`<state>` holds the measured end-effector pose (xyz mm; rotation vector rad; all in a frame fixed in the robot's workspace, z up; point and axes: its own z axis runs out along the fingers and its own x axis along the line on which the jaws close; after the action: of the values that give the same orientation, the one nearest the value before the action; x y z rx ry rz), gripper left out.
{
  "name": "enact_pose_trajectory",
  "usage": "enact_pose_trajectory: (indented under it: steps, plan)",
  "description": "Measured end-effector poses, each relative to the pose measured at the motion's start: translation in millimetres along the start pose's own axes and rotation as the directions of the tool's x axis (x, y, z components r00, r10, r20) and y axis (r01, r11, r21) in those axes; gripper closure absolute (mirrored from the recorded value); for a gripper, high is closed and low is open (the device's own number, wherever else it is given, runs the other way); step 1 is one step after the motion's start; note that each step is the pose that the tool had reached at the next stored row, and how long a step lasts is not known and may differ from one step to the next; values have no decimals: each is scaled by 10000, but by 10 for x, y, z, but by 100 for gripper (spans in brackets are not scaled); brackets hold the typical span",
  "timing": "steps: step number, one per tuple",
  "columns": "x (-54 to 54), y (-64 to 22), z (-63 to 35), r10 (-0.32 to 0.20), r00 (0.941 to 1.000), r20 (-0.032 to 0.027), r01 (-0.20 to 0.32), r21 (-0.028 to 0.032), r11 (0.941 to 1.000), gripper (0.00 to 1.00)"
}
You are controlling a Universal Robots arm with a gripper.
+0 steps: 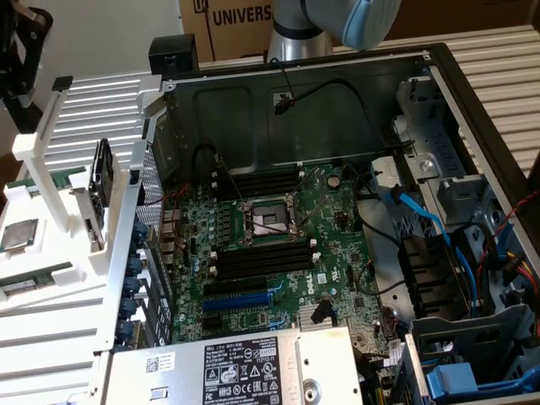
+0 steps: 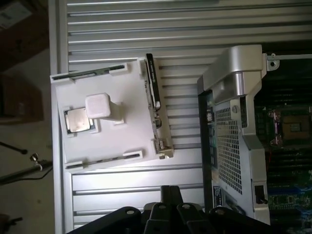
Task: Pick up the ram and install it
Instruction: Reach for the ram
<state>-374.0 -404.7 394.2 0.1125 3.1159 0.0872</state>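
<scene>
1. The ram (image 1: 38, 280) lies in the white fixture (image 1: 63, 249), along the fixture's edge nearest the exterior camera, to the exterior view's left of the open computer case (image 1: 228, 101); its long axis points toward the case's side wall
2. A second green stick (image 1: 44, 175) sits along the fixture's far edge, with the processor chip (image 1: 18, 234) between the two
3. The end effector (image 2: 170, 214) hangs high above the slatted worktop (image 2: 146, 29), well apart from the ram, closed narrow and holding nothing
4. The ram appears not yet picked up, and the black motherboard slots (image 1: 253, 261) look empty
</scene>
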Motion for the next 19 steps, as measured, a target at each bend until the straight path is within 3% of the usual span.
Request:
enact_pose_trajectory:
  steps: [13, 19]
  plan:
    - [447, 74, 1, -1, 10000, -5, 1, 4, 10000, 90]
    - [603, 131, 2, 5, 9999, -109, -5, 11, 10000, 90]
